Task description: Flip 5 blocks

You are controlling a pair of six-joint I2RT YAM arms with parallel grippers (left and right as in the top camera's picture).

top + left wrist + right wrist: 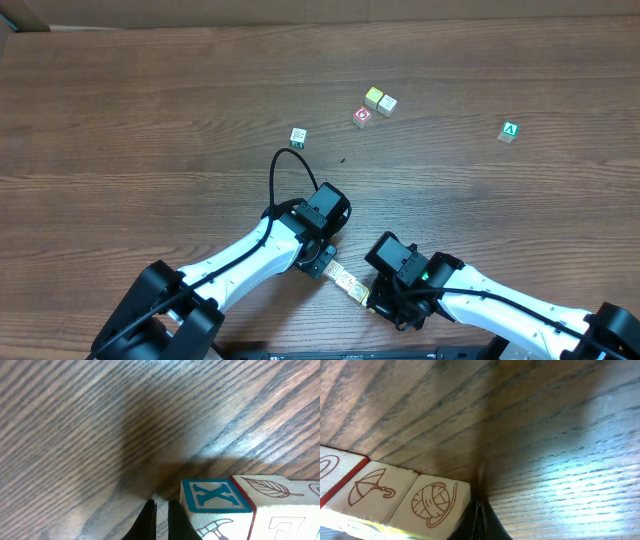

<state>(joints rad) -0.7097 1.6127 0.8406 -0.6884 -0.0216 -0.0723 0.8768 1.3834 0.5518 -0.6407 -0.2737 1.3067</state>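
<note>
Brown wood table (150,100). Low in the middle, blocks (345,283) lie between the left gripper (161,519) and right gripper (480,517), both pinched closed and empty. A green cube (510,131) sits upper right.

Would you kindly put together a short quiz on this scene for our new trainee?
1. True or false: the left pincer and the right pincer are both shut.
2. Left wrist view: which letter is on the blue-framed block? A) A B) X C) T
3. Fill in: in the right wrist view, the yarn-ball block sits beside a neighbouring block picturing an ____.
Key: 1 true; 2 B; 3 umbrella.
</note>
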